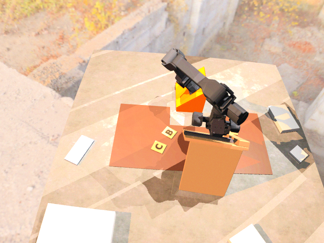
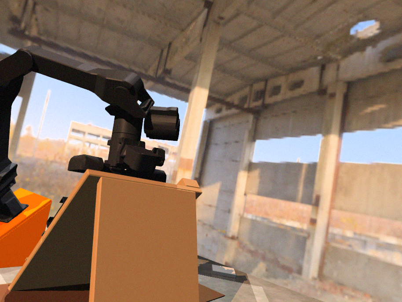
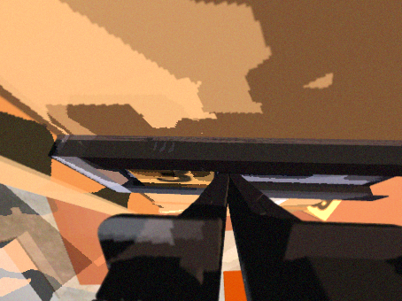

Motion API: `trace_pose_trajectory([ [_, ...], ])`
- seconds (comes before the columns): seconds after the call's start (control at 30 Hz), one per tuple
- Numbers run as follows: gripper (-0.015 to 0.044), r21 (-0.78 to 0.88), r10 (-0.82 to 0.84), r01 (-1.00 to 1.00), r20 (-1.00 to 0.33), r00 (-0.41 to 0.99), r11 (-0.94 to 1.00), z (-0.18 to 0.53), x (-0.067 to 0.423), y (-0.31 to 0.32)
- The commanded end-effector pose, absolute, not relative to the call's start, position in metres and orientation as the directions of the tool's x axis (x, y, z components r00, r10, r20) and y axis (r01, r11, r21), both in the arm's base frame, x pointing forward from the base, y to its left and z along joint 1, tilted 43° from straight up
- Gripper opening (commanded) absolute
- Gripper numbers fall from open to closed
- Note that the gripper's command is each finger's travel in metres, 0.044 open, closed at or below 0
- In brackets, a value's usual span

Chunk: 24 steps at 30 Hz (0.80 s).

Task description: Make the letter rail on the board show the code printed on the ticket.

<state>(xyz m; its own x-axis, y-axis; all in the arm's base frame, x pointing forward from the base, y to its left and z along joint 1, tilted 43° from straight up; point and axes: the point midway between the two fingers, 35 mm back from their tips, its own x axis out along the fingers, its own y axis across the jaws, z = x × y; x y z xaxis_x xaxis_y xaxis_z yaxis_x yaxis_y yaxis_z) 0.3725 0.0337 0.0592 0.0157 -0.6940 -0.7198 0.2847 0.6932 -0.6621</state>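
Observation:
The orange board (image 1: 209, 167) (image 2: 142, 240) stands on a rust-coloured mat (image 1: 135, 125). Its dark letter rail (image 1: 201, 135) (image 3: 266, 150) runs along the top edge. In the wrist view a yellow tile marked 3 (image 3: 170, 176) sits inside the rail, just left of my fingertips. My gripper (image 3: 227, 176) (image 1: 222, 133) (image 2: 136, 172) is shut with nothing between its fingers, its tips right at the rail. Loose yellow tiles B (image 1: 169, 132) and C (image 1: 158, 146) lie flat on the mat left of the board. Another yellow tile (image 3: 325, 207) shows partly below the rail.
The arm's orange base block (image 1: 189, 103) (image 2: 19, 224) stands behind the board. White cards and slabs lie around the counter: one at the left (image 1: 78, 149), two at the right (image 1: 284, 117) (image 1: 298, 153), larger ones at the front (image 1: 77, 222) (image 1: 247, 233).

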Motion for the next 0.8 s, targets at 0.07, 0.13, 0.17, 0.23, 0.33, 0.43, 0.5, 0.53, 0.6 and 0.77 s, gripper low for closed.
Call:
trace_pose_trajectory([
  [0.07, 0.0, -0.663, -0.696, 0.285, -0.718, 0.02, 0.692, 0.0579, 0.3729, 0.0364],
  [0.13, 0.0, -0.663, -0.696, 0.285, -0.718, 0.02, 0.692, 0.0575, 0.3731, 0.0369],
  [0.17, 0.0, -0.663, -0.696, 0.285, -0.718, 0.02, 0.692, 0.0574, 0.3732, 0.0371],
  [0.23, 0.0, -0.663, -0.696, 0.285, -0.718, 0.02, 0.692, 0.057, 0.3735, 0.0376],
  [0.33, 0.0, -0.663, -0.696, 0.285, -0.718, 0.02, 0.692, 0.0564, 0.374, 0.0383],
  [0.43, 0.0, -0.663, -0.696, 0.286, -0.718, 0.02, 0.692, 0.0558, 0.3744, 0.039],
  [0.5, 0.0, -0.663, -0.696, 0.286, -0.718, 0.02, 0.692, 0.0554, 0.3748, 0.0394],
  [0.53, 0.0, -0.663, -0.696, 0.286, -0.718, 0.02, 0.692, 0.0552, 0.3749, 0.0397],
  [0.6, 0.0, -0.663, -0.696, 0.286, -0.718, 0.02, 0.692, 0.0549, 0.3752, 0.0401],
  [0.77, 0.0, -0.663, -0.696, 0.286, -0.718, 0.02, 0.692, 0.0539, 0.3759, 0.0413],
])
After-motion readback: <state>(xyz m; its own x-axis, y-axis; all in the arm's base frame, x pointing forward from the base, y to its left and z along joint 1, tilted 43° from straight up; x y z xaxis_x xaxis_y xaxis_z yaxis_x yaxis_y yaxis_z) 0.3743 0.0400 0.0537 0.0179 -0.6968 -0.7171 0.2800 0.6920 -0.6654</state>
